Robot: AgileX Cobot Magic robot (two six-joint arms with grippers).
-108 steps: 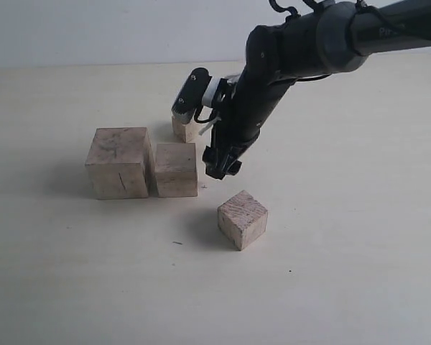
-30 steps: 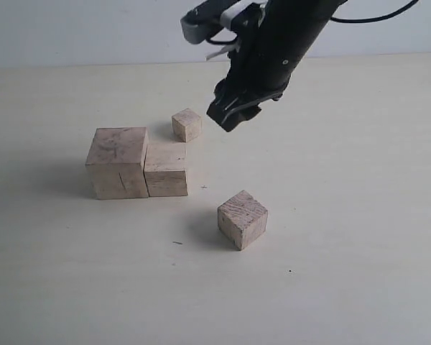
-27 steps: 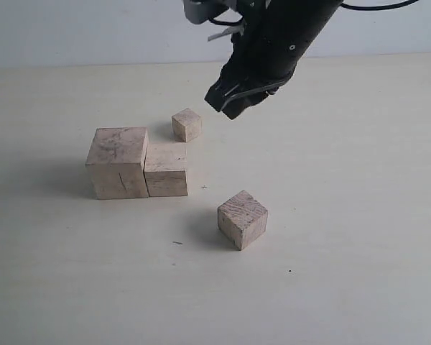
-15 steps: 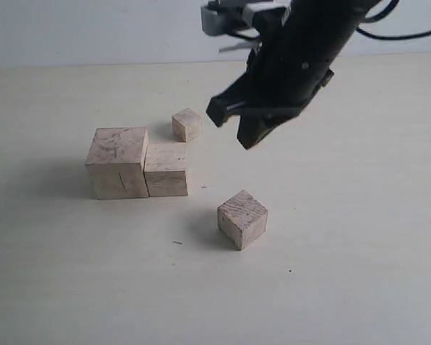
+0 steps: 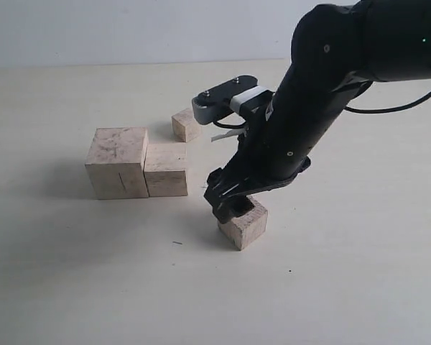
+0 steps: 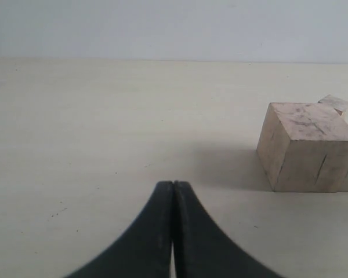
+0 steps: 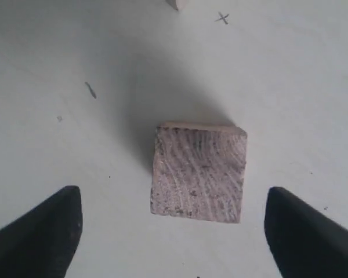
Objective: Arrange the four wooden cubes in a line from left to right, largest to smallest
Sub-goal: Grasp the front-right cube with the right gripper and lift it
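Observation:
The largest wooden cube (image 5: 118, 162) stands at the left with the second-largest cube (image 5: 166, 169) touching its right side. The smallest cube (image 5: 185, 125) sits behind them. A loose third cube (image 5: 246, 225) lies in front, turned at an angle. My right gripper (image 5: 230, 203) hangs open just above it; the right wrist view shows that cube (image 7: 198, 172) between the two wide-apart fingertips (image 7: 43, 227), touching neither. My left gripper (image 6: 173, 191) is shut with nothing in it, away from the large cube (image 6: 306, 146).
All the cubes rest on a pale table (image 5: 72, 273). The right arm (image 5: 330, 86) crosses above the table from the upper right. A pale wall (image 5: 93, 29) runs behind the table's far edge.
The right gripper pushed the second-largest cube against the largest, rose, swung right and came down over the loose third cube, with its fingers open.

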